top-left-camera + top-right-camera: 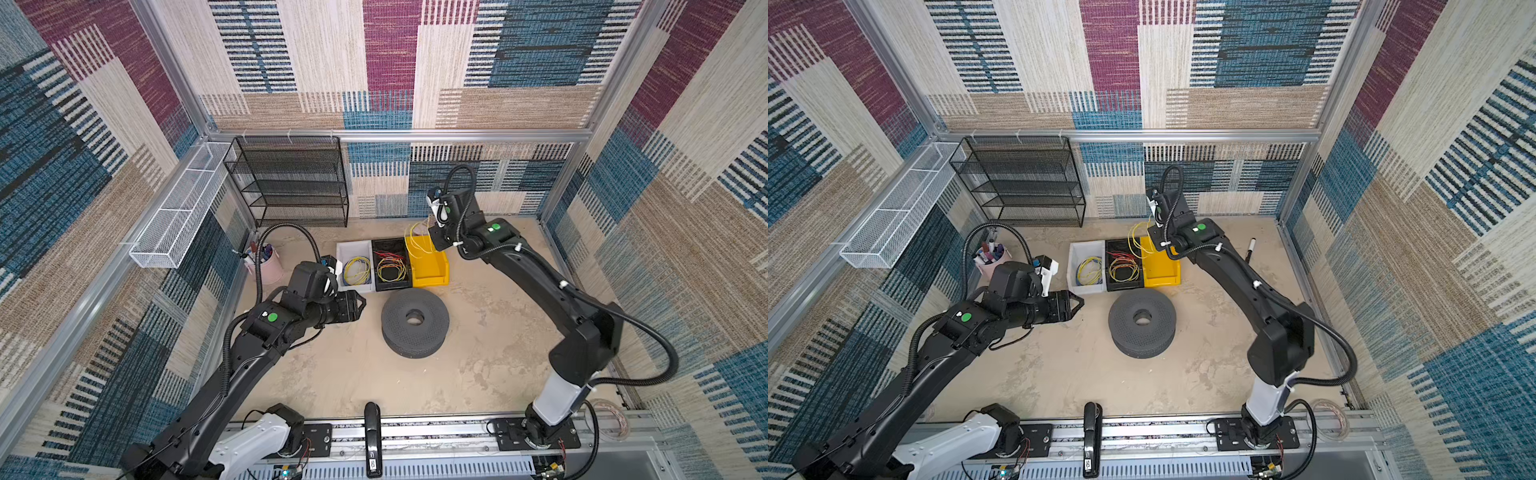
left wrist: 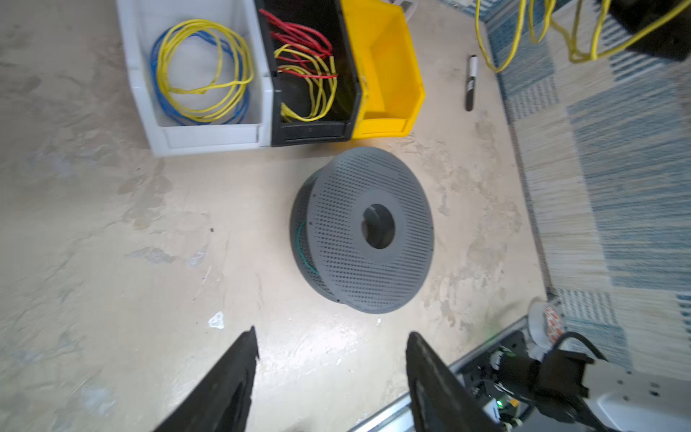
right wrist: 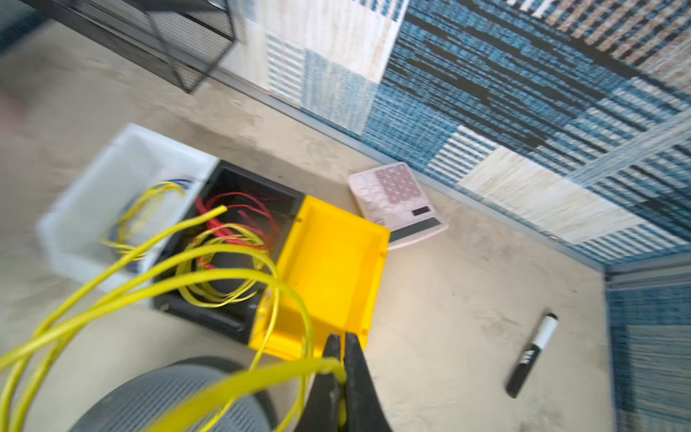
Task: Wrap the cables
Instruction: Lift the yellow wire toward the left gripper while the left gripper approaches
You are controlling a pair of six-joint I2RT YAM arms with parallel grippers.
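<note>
The cables are one thin yellow wire [image 3: 232, 381] hanging in loose loops [image 1: 417, 237] [image 1: 1136, 241] above the bins, also seen in the left wrist view [image 2: 518, 33]. My right gripper [image 3: 342, 342] is shut on the wire, which is pinched between its fingers, and it hangs over the yellow bin [image 1: 430, 272]. A grey perforated spool [image 1: 414, 328] [image 1: 1142, 322] [image 2: 368, 228] lies flat on the table in front of the bins. My left gripper [image 1: 360, 305] [image 1: 1079, 302] [image 2: 332, 331] hovers left of the spool, open and empty.
A white bin [image 1: 353, 249] holds a yellow-and-blue coil and a black bin [image 1: 390, 245] holds red and yellow wires. A marker [image 1: 1250, 249] and a calculator [image 3: 396, 202] lie near the back right. A black mesh shelf [image 1: 291, 183] and a pink pen cup [image 1: 270, 266] stand back left.
</note>
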